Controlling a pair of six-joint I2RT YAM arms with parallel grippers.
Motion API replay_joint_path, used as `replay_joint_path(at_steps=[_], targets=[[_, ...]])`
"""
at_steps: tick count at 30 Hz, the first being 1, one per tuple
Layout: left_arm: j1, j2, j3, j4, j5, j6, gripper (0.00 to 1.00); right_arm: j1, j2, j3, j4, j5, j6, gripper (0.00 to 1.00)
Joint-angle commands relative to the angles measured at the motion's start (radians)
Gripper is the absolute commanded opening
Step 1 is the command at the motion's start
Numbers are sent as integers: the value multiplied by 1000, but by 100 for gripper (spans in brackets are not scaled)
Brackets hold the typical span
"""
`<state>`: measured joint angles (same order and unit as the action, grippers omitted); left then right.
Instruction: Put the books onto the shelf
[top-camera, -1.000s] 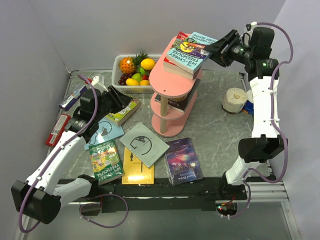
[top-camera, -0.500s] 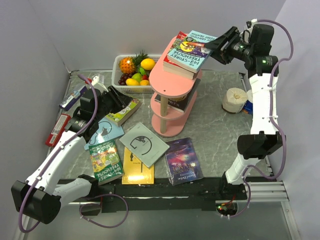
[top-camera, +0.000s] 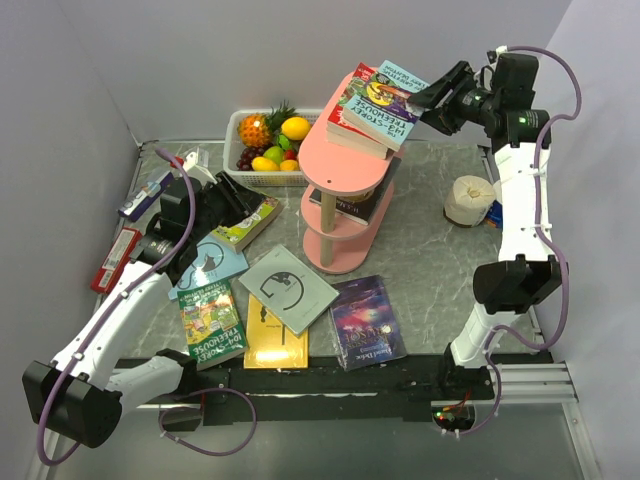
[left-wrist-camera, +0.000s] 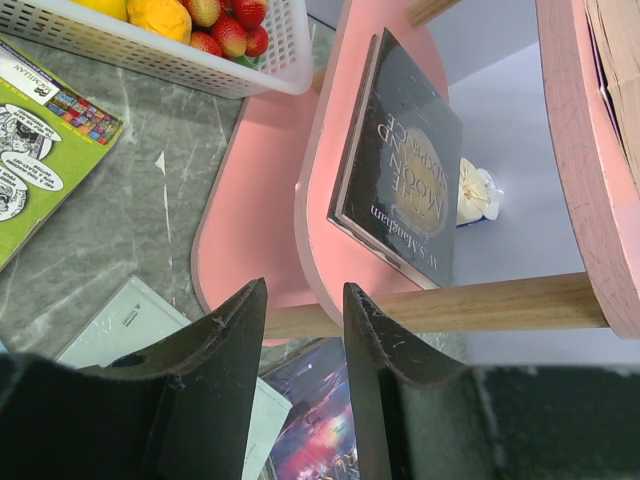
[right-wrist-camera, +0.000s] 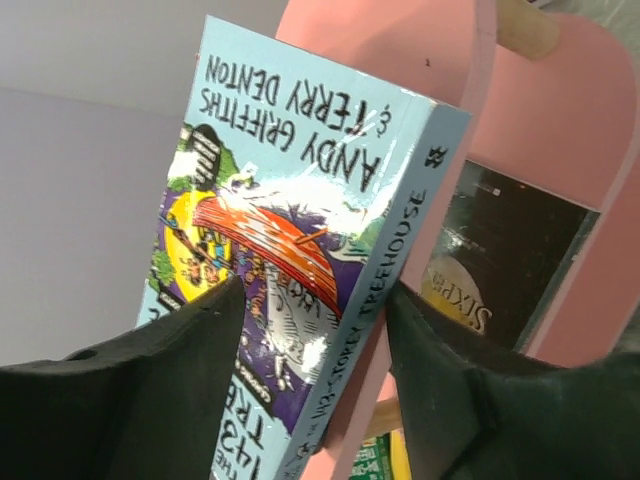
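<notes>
Six books are lying flat on the table (top-camera: 430, 250), fanned out from 6 to 9 o'clock of the shelf (top-camera: 345, 165): the green Treehouse book (top-camera: 212, 322), the yellow book (top-camera: 275, 345), the grey book (top-camera: 288, 288), the galaxy book (top-camera: 367, 322) and two more nearer the left gripper (top-camera: 232, 205). That gripper is hovering high with its jaws partly parted and nothing between them, probably waiting its turn.

On the top tier the light-blue Treehouse book (top-camera: 378, 100) is resting on a small stack and overhanging toward 2 o'clock. There the right gripper (top-camera: 428, 100) is straddling its corner, one finger over the cover and one past the spine. Whether they are pressing it or letting go, I cannot tell. Reaching in from that side probably suits the tall stand, since no post is standing in the way there. A dark book (left-wrist-camera: 400, 170) is lying on the middle tier.
</notes>
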<state>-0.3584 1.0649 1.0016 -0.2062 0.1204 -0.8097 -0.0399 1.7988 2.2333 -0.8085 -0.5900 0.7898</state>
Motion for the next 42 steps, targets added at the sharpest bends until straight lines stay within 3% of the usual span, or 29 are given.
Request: replay_joint_path(at_steps=[1, 6, 11, 20, 30, 42], targets=[[4, 3, 3, 39, 25, -16, 43, -5, -82, -33, 40, 19, -12, 57], [4, 0, -1, 39, 25, -17, 43, -3, -82, -37, 54, 7, -4, 47], [4, 1, -3, 42, 27, -19, 43, 5, -65, -8, 68, -20, 5, 47], [4, 3, 11, 33, 21, -13, 43, 8, -78, 17, 22, 2, -43, 68], [4, -6, 3, 36, 19, -13, 43, 6, -162, -92, 15, 45, -84, 70], [4, -11, -6, 39, 22, -17, 43, 11, -179, -130, 38, 33, -80, 43]])
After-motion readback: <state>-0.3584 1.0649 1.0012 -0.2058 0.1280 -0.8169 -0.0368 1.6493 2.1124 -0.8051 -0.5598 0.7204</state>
